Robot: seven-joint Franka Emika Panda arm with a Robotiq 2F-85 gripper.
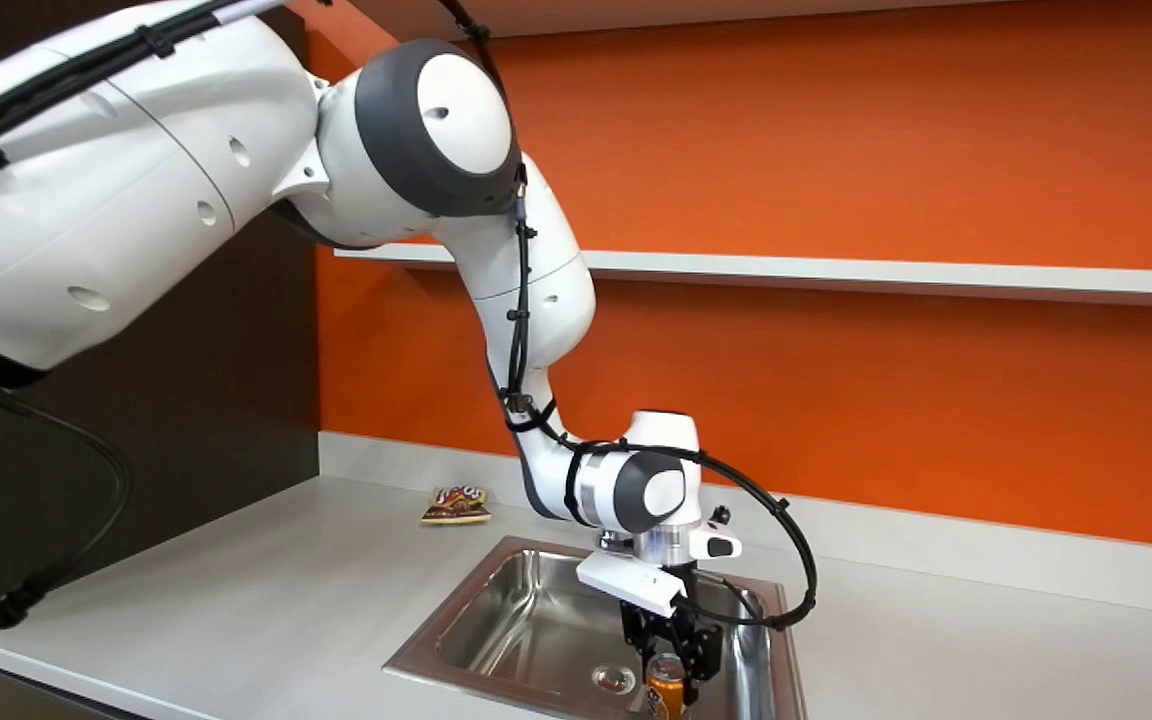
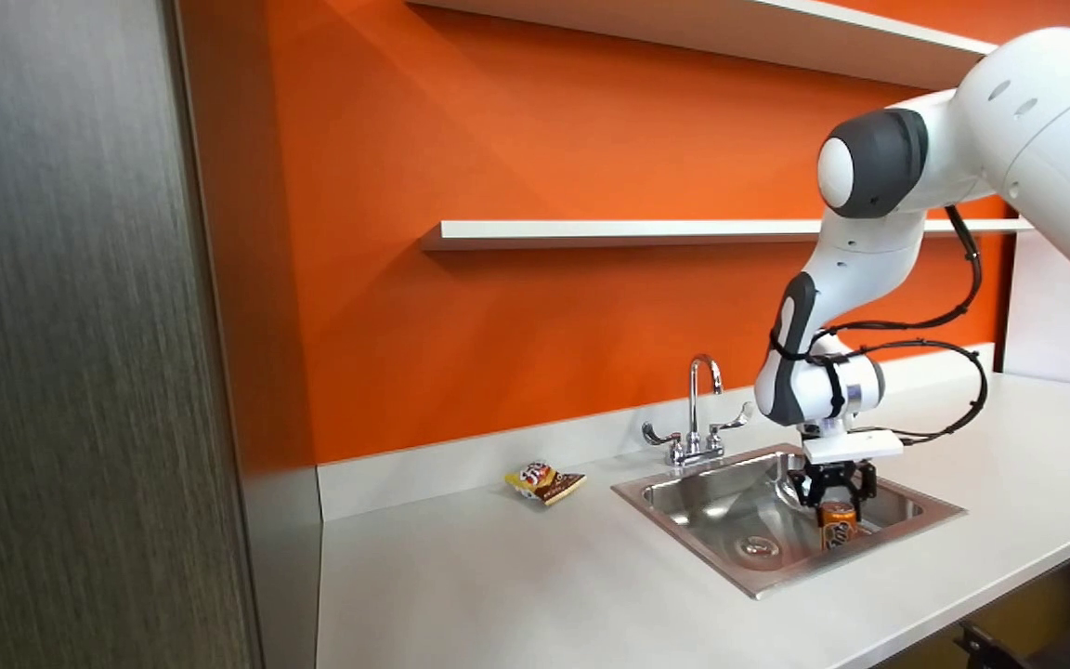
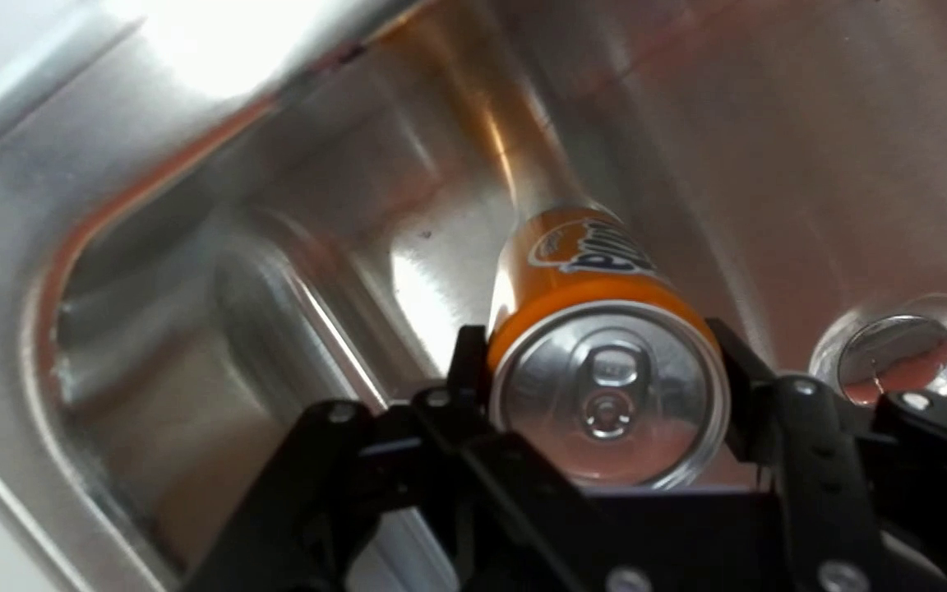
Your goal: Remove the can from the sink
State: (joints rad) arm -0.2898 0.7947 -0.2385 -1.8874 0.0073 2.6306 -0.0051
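An orange can [image 1: 665, 692] stands in the metal sink [image 1: 458, 610]. The can [image 2: 838, 531] and the sink [image 2: 684, 530] show in both exterior views. In the wrist view the can [image 3: 605, 395] has its silver lid and pull tab facing the camera, with the label on its side. My gripper [image 3: 594, 353] reaches down into the sink, one black finger on each side of the can just below the lid. Both fingers appear to touch it. The gripper [image 1: 672, 665] also shows from outside. The can's base seems to rest on the sink floor; its underside is hidden.
A round drain [image 3: 901, 358] lies beside the can. The sink walls [image 3: 136, 189] surround the gripper. A chrome faucet [image 2: 694, 409] stands behind the sink. A snack bag [image 2: 544, 483] lies on the counter near the wall. A white shelf [image 1: 836, 268] runs along the orange wall.
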